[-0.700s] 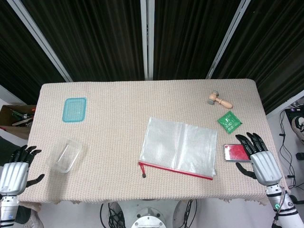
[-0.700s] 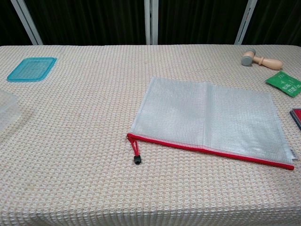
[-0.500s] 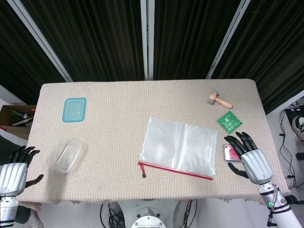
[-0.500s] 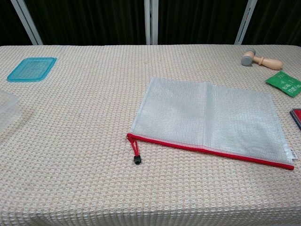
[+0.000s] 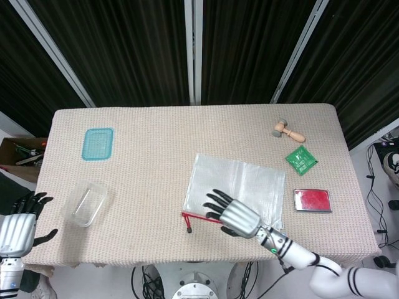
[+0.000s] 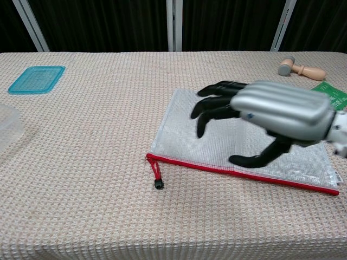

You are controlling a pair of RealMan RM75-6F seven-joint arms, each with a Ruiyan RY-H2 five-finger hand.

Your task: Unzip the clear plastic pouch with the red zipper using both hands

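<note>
Pouch (image 5: pixel 235 192) flat at table centre-right, red zipper (image 6: pixel 238 172) along near edge. Right hand (image 5: pixel 229 213) spread above pouch, holding nothing. Left hand (image 5: pixel 19 225) at near-left edge, fingers apart, empty

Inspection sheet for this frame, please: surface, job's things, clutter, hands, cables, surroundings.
Surface: table under a beige waffle-weave cloth.
Job's things: clear pouch lies flat; red zipper runs along its near edge, slider and black-tipped red pull cord at the left end, so it looks closed.
Clutter: teal lid, clear container, small wooden mallet, green packet, red-topped tin.
Hands: right hand over the pouch, fingers spread, holding nothing; contact cannot be told. Left hand off the table's left edge, fingers apart, empty.
Cables: on the floor right of the table and below its front edge.
Surroundings: dark curtains behind; a box of tools on the floor at left.
</note>
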